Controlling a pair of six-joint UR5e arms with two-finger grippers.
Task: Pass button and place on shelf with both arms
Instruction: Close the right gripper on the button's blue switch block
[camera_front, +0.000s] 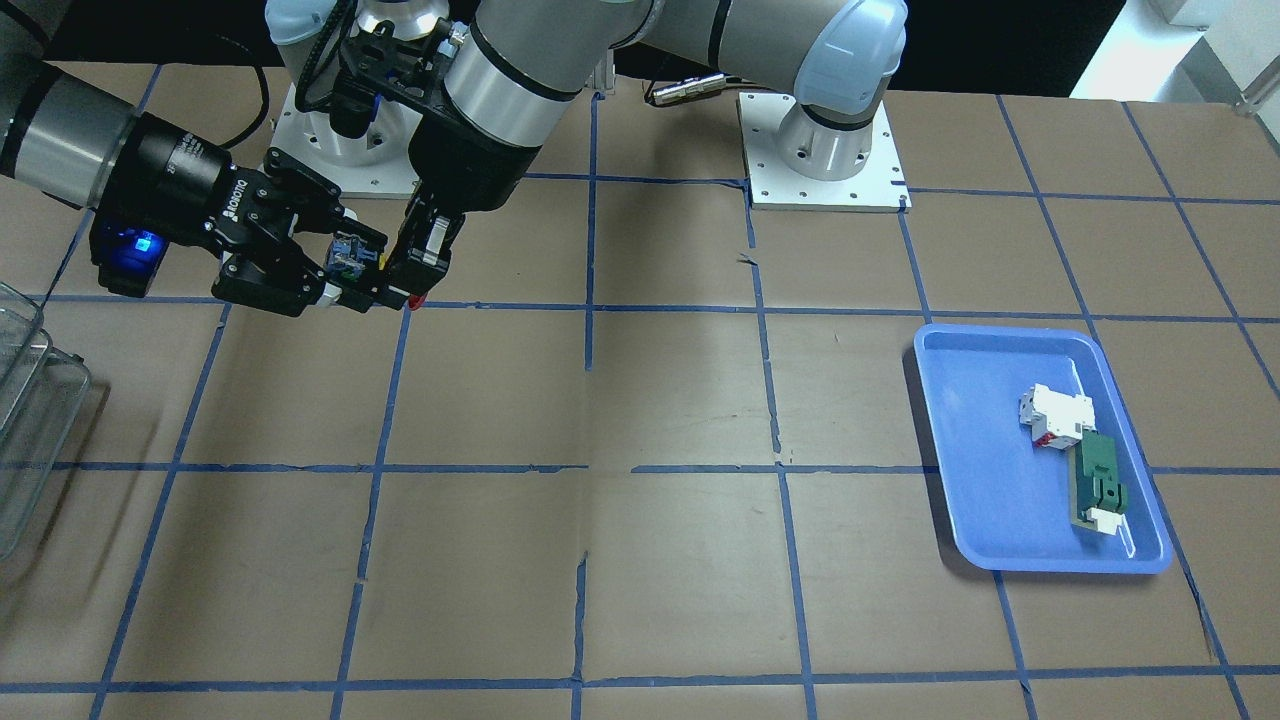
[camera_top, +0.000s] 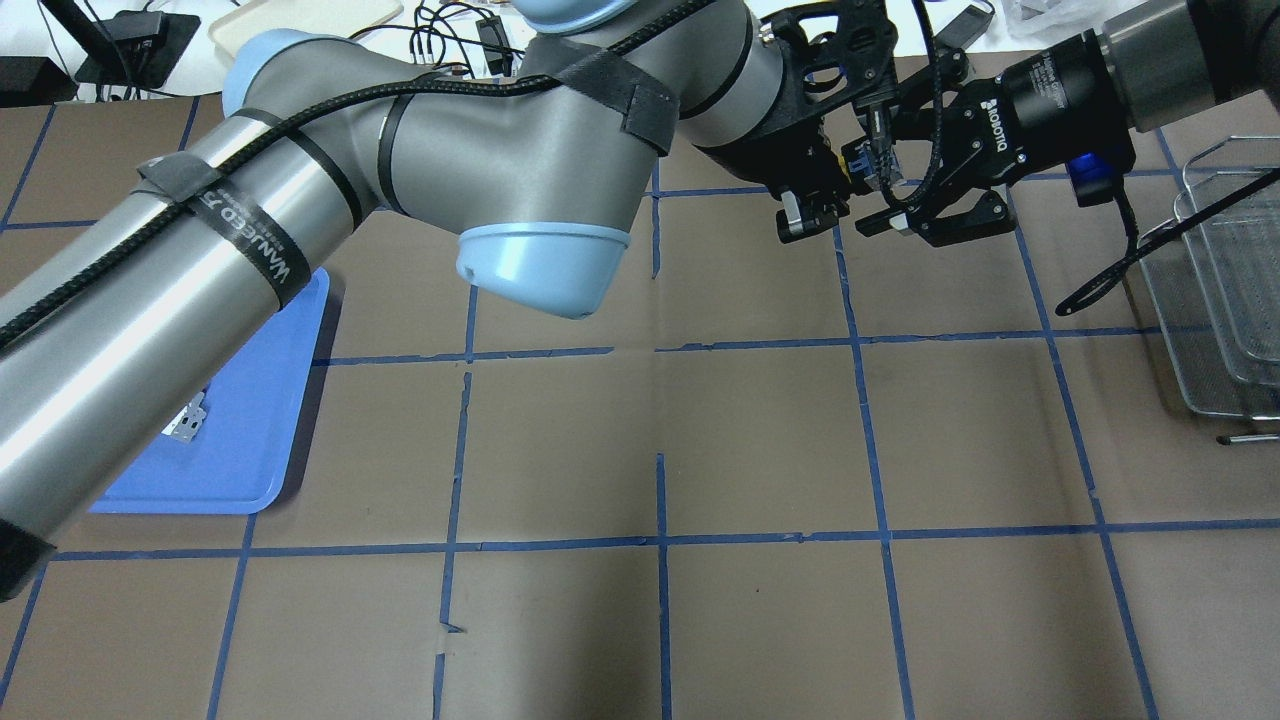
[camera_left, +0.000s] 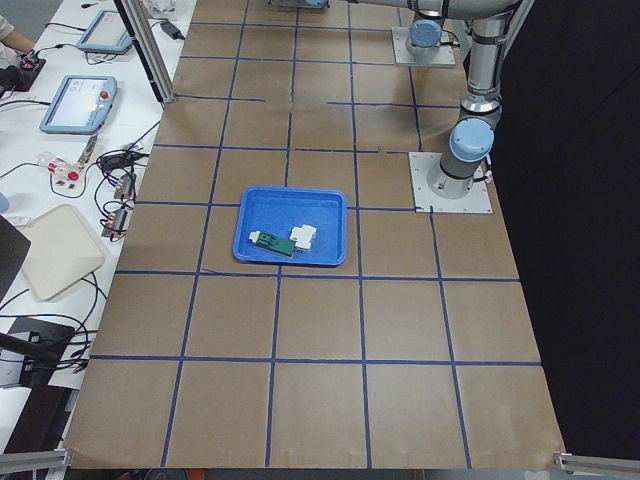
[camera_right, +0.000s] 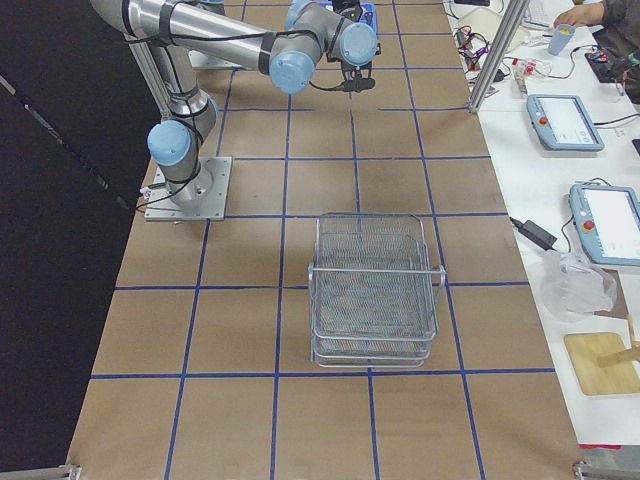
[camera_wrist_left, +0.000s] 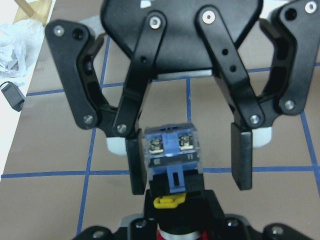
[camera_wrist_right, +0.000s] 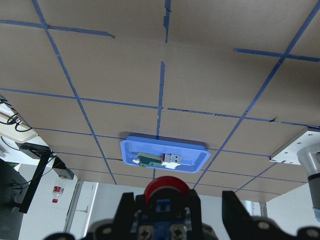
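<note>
The button (camera_front: 348, 255) hangs in the air over the table's middle, well out from the robot's bases. My left gripper (camera_front: 415, 280) is shut on its black collar end, with the red cap (camera_front: 418, 298) poking out. In the left wrist view the clear-bluish contact block (camera_wrist_left: 171, 150) and the yellow bit (camera_wrist_left: 166, 201) face my right gripper (camera_wrist_left: 190, 165). That gripper is open around the block: one pad (camera_wrist_left: 137, 165) sits next to it, the other (camera_wrist_left: 242, 155) stands apart. The wire shelf (camera_right: 375, 290) stands on the table at the robot's right end, apart from both grippers.
A blue tray (camera_front: 960, 450) lies at the robot's left end. It holds a white breaker block (camera_front: 1055, 410) and a green flat part (camera_front: 1100, 480). Brown table with a blue tape grid. The left arm's wrist joints hang over the table's middle.
</note>
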